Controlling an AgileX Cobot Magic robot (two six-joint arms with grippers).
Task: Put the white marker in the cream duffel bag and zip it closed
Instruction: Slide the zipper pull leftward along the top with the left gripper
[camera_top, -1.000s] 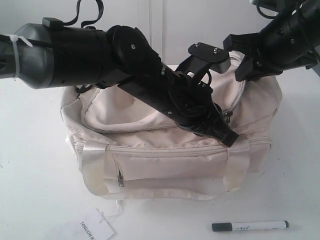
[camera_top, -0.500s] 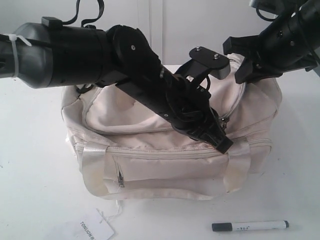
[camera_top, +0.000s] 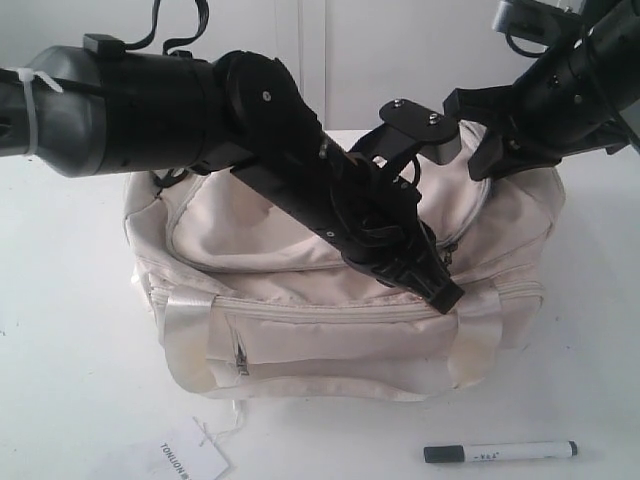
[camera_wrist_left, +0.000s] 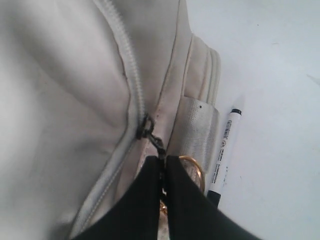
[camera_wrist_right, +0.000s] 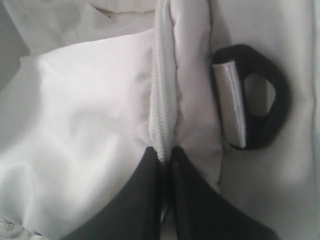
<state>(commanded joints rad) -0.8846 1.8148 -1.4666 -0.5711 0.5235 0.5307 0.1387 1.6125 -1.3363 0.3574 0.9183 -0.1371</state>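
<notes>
Pinching the dark link of the zipper pull (camera_wrist_left: 157, 142), the left gripper (camera_wrist_left: 163, 161) is keeping its fingers pressed together on top of the cream duffel bag (camera_top: 300, 330). The pull's gold ring (camera_wrist_left: 196, 167) is showing just beside the fingertips. The right gripper (camera_wrist_right: 165, 152) is likewise squeezing its fingers together, nipping the fabric along the top zipper (camera_wrist_right: 162, 100) at the bag's far end. A black ring (camera_wrist_right: 265, 95) threaded with a shiny strap is lying just beside that zipper line. The bag is sitting upright on the white tabletop (camera_top: 60, 380), and its inside is not showing in any view. The white marker (camera_top: 500, 452) is lying flat on the tabletop outside the bag, in front of the bag's front pocket side and toward the end where the left gripper is working. A white hang tag (camera_top: 190, 462) is resting on the tabletop in front of the bag's other end.
</notes>
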